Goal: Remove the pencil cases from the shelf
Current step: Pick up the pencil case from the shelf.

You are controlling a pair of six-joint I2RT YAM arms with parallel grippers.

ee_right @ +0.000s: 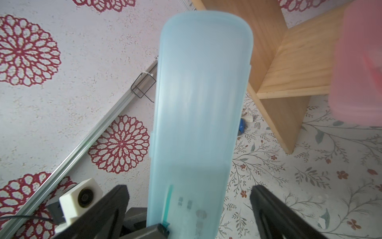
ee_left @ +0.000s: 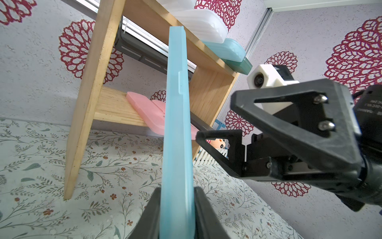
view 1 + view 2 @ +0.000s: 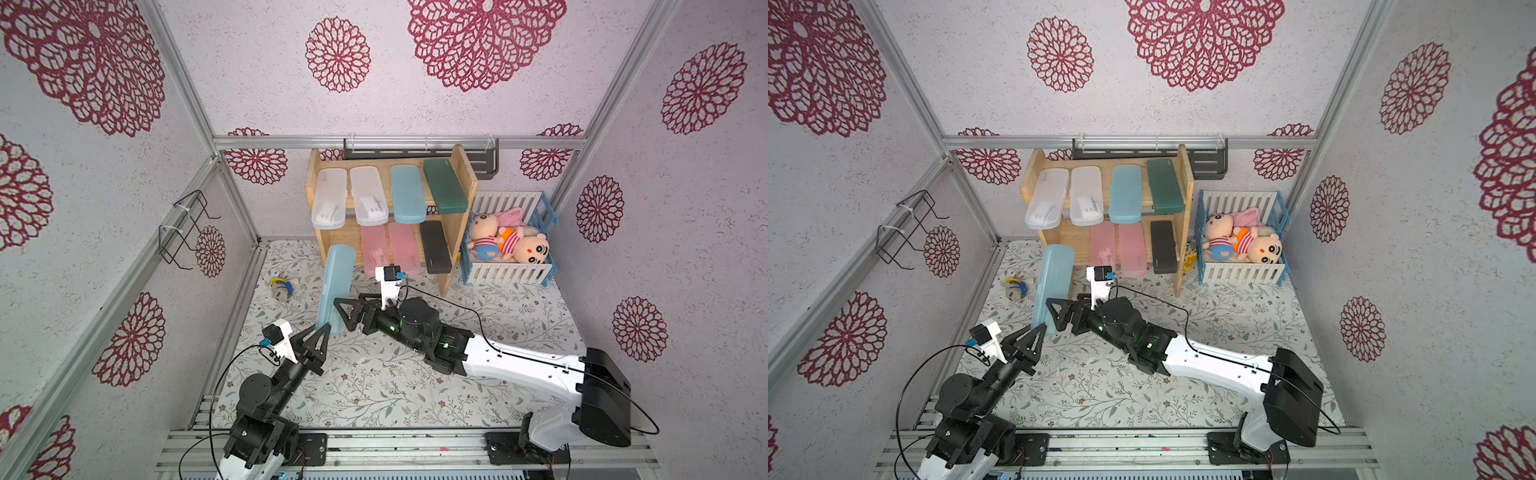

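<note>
My left gripper (image 3: 326, 329) (image 2: 177, 191) is shut on the near end of a light blue pencil case (image 3: 336, 284) (image 3: 1054, 282) (image 2: 177, 115). The case stands on edge and reaches toward the wooden shelf (image 3: 467, 176) (image 2: 93, 82). My right gripper (image 3: 347, 302) (image 1: 189, 189) is open, its fingers either side of the same case (image 1: 200, 99) and apart from it. The upper tier holds two frosted white cases (image 3: 328, 199) (image 3: 368, 195), a light blue case (image 3: 407, 193) and a dark green case (image 3: 444, 187). Two pink cases (image 3: 374, 249) (image 3: 403, 247) and a black case (image 3: 434, 247) lie on the lower tier.
A white-and-blue slatted crate (image 3: 507, 272) with plush dolls stands right of the shelf. A small toy (image 3: 282, 287) lies on the floral cloth to the left. A wire holder (image 3: 187, 228) hangs on the left wall, and a dark metal rack (image 3: 486, 160) is mounted behind the shelf.
</note>
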